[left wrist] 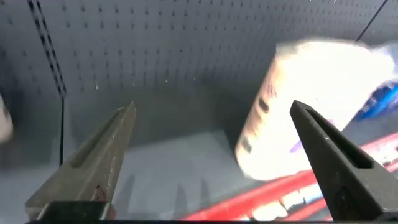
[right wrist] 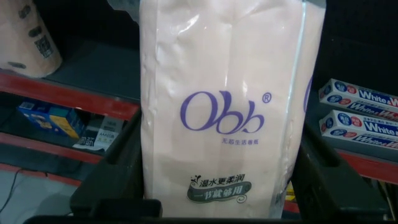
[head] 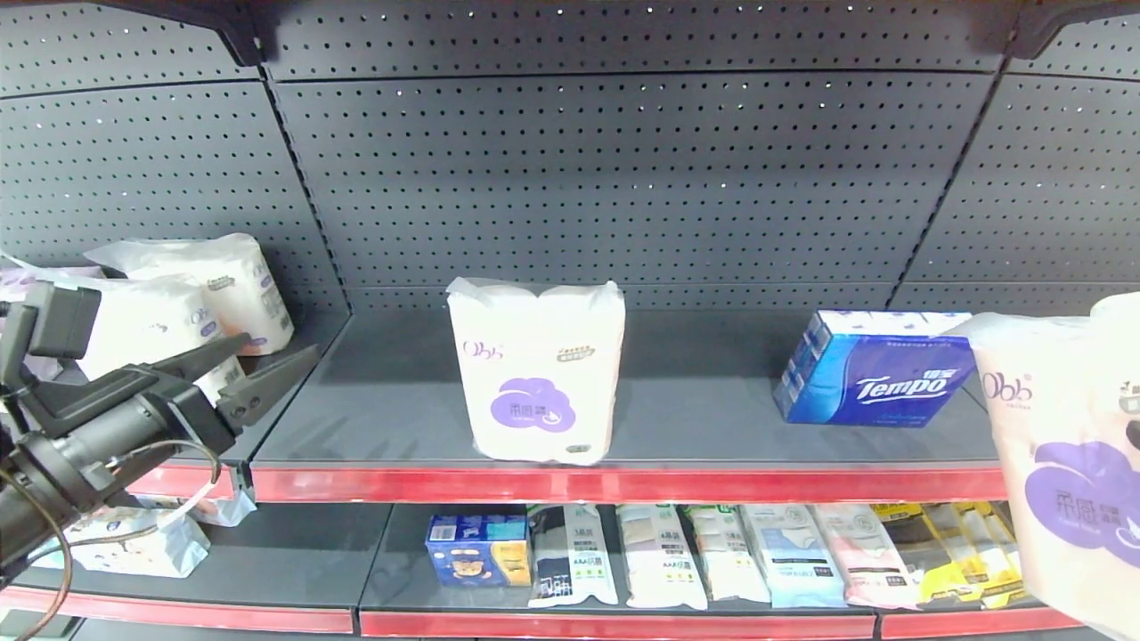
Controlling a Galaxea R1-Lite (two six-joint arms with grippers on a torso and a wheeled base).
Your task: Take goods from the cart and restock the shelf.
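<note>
A white toilet paper pack (head: 537, 374) with purple print stands upright in the middle of the grey shelf (head: 695, 418), near its red front edge. My left gripper (head: 283, 344) hangs open and holding nothing, left of that pack and in front of the shelf. From the left wrist, the gripper (left wrist: 211, 115) points at the shelf board with the standing pack (left wrist: 311, 106) off to one side. My right gripper (right wrist: 222, 127) is shut on a second toilet paper pack (right wrist: 224, 106), its fingers (right wrist: 118, 162) pressing both sides. This held pack (head: 1069, 454) hangs at the far right, in front of the shelf.
A blue tissue box (head: 868, 369) lies on the shelf's right part. More white packs (head: 205, 285) stand on the left shelf section. The lower shelf (head: 392, 552) carries a row of small packets (head: 712, 552). Bare shelf board lies on either side of the middle pack.
</note>
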